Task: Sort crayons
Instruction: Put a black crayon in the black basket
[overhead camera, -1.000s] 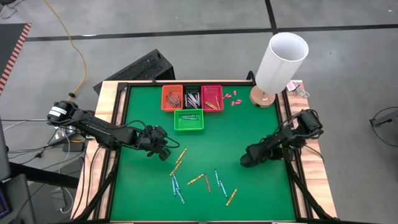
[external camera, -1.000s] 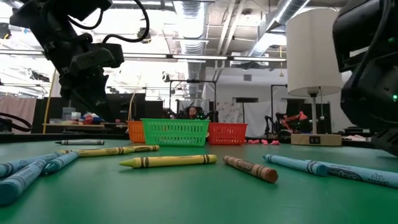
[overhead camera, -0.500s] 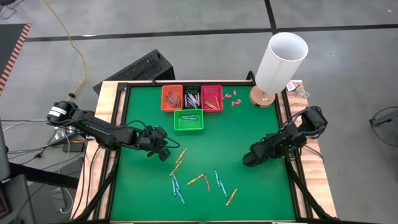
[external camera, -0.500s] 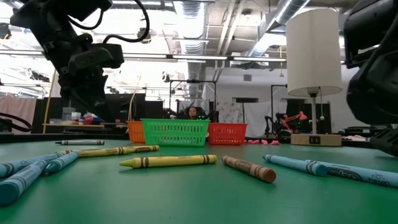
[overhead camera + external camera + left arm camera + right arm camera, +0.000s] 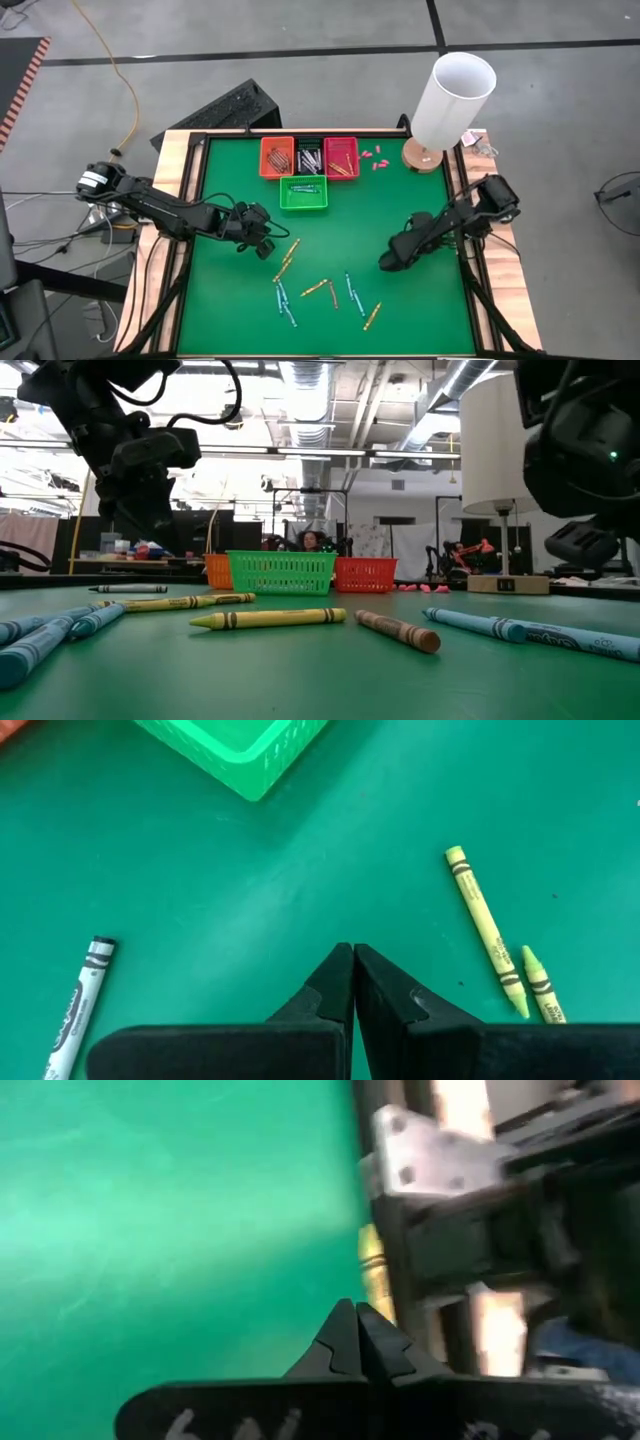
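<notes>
Several crayons lie loose on the green mat: yellow ones (image 5: 288, 255), blue ones (image 5: 282, 300) (image 5: 350, 290), and a brown one (image 5: 372, 316). In the low view a yellow crayon (image 5: 268, 619) and a brown crayon (image 5: 398, 630) lie flat. My left gripper (image 5: 268, 247) hangs shut above the mat, just left of the yellow pair (image 5: 485, 925), with a grey-white crayon (image 5: 80, 1010) on its other side. My right gripper (image 5: 386, 263) is shut above bare mat, right of the loose crayons. Neither holds anything.
At the far side stand an orange basket (image 5: 277, 157), a dark basket (image 5: 309, 158) and a red basket (image 5: 341, 157), with a green basket (image 5: 303, 193) in front of them. Pink bits (image 5: 372, 158) lie beside a white-shaded lamp (image 5: 450, 100) at the far right corner.
My right gripper has risen and swung a little toward the table's left and far edge, tipping and rolling as it went, still shut. The crayons lie as before.
</notes>
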